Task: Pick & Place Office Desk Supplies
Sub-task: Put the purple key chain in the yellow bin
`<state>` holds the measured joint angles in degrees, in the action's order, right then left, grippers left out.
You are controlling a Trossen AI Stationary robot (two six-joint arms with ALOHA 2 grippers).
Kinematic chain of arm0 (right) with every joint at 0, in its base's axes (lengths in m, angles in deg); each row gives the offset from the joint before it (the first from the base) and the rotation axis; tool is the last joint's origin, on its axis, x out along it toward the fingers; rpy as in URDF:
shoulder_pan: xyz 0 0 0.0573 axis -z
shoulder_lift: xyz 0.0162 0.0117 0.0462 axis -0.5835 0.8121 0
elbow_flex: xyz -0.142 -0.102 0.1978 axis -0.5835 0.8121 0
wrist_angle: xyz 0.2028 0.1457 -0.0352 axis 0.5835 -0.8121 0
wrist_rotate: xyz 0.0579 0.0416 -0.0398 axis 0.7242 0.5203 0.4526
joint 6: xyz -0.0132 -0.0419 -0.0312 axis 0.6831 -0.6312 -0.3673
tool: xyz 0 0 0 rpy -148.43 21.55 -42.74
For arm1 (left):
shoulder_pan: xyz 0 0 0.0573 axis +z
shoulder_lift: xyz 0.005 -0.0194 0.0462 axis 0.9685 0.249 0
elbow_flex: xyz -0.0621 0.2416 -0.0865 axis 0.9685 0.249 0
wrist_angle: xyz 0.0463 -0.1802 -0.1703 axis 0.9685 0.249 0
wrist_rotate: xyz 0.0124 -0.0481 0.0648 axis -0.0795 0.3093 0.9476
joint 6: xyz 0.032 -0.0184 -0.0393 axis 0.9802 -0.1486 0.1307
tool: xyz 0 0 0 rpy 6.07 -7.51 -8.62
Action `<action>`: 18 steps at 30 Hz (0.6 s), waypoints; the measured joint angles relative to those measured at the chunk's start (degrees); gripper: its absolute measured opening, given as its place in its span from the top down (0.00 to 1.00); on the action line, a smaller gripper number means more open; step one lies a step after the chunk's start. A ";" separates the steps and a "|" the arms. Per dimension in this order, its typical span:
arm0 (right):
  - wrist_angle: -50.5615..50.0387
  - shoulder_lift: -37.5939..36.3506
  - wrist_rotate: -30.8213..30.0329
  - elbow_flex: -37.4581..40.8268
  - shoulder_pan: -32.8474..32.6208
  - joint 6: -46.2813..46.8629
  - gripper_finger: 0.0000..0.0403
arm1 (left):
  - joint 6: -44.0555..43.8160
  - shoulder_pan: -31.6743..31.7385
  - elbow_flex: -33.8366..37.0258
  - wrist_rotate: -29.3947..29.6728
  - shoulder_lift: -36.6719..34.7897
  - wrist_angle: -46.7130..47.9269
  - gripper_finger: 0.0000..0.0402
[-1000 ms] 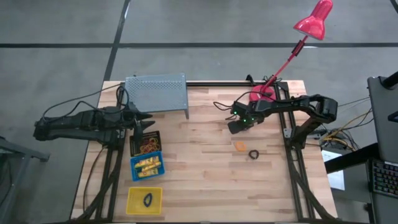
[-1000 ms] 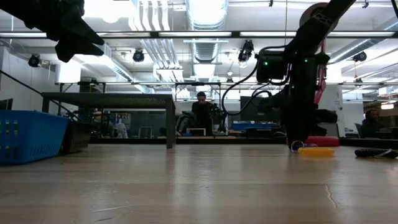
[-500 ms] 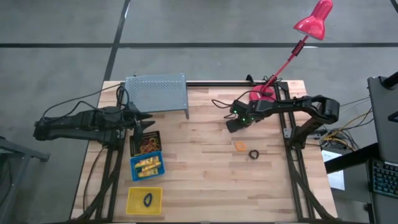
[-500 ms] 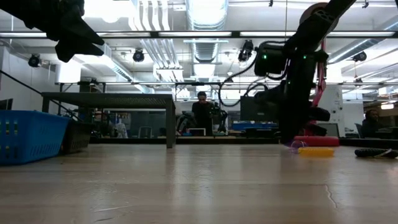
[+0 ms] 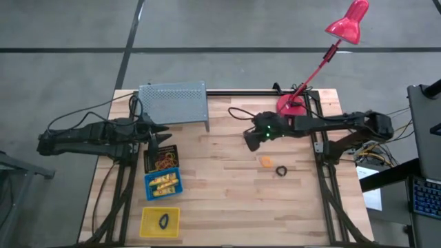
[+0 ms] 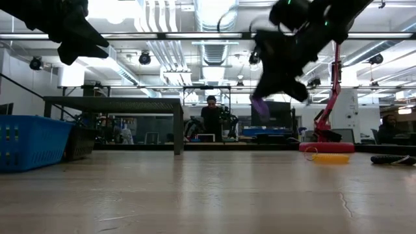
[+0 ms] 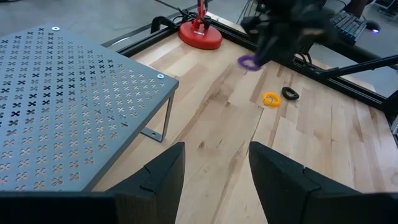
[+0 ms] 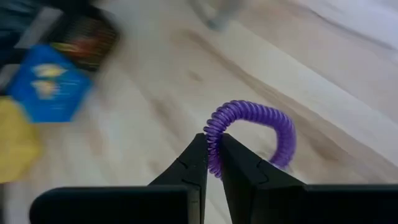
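Pale wooden surface (image 5: 220, 200) under an overhead camera, grey floor all round, a lit workshop with ceiling lights behind in the low view. Raised above the middle of the boards: right claw (image 5: 249, 138), tips pressed together on a purple coiled ring (image 8: 252, 130), seen pinched between both dark tips in the right wrist view and dangling clear of the wood in the low view (image 6: 259, 107). Lying on the boards near the right claw, towards the near right: an orange loop (image 5: 266, 162) and a black ring (image 5: 281, 170), just beside each other. Hanging at the left edge, above the black bin (image 5: 162, 158) of rubber-band loops: left claw (image 5: 160, 138), fingers spread, gripping nothing. Stacked towards the near edge from there: a blue bin (image 5: 162, 184) with short yellow tubes, then a yellow bin (image 5: 160, 221) with one dark ring inside. Standing at the far left corner: a grey perforated metal shelf (image 5: 173, 103). Planted at the far right: a pink desk lamp (image 5: 324, 58), its red base (image 5: 288, 107) on the wood.
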<state>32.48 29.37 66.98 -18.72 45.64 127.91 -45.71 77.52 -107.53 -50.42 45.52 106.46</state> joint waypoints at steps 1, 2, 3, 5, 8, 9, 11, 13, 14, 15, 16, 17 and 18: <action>2.20 -0.50 0.02 -0.02 -1.16 -0.77 0.93 | -0.02 0.00 0.00 -0.02 0.00 0.00 0.54; 3.89 -0.97 0.07 -0.02 -2.42 -1.38 0.93 | 0.00 0.01 0.00 -0.02 0.00 -0.01 0.54; 5.81 -1.24 0.20 -0.01 -3.79 -1.79 0.93 | 0.00 0.01 0.00 -0.02 0.00 -0.01 0.54; 10.50 -1.36 0.27 0.00 -6.74 -3.01 0.93 | -0.02 0.00 0.00 -0.02 0.00 0.00 0.54; 18.33 -0.89 0.37 0.05 -11.37 -6.46 0.93 | -0.01 0.01 0.00 -0.01 0.00 -0.01 0.54; 20.98 -0.58 0.37 0.04 -12.78 -7.83 0.93 | -0.02 0.00 0.00 -0.02 0.00 0.00 0.54; 27.06 0.60 0.37 0.04 -15.59 -10.18 0.93 | -0.01 0.00 0.00 -0.02 0.00 -0.02 0.54; 32.11 2.01 0.36 0.04 -17.90 -12.00 0.93 | -0.01 0.01 0.00 -0.02 0.00 0.00 0.54; 35.27 2.96 0.35 0.04 -18.92 -12.58 0.93 | 0.00 0.02 0.00 -0.02 0.00 0.00 0.54; 37.97 3.82 0.35 0.04 -19.79 -13.40 0.93 | -0.01 0.00 0.00 -0.02 0.00 0.00 0.54; 40.10 4.80 0.31 0.04 -20.47 -14.29 0.93 | 0.00 0.02 0.00 -0.02 0.00 -0.02 0.54; 42.28 6.04 0.25 -0.14 -21.12 -15.15 0.93 | 0.00 0.00 0.00 -0.02 0.00 -0.02 0.54; 44.16 7.40 0.22 -0.44 -21.62 -15.70 0.93 | 0.00 0.02 0.00 -0.02 0.00 0.00 0.54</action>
<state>76.64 36.77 67.20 -19.16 24.02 112.20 -45.71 77.54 -107.53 -50.44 45.52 106.45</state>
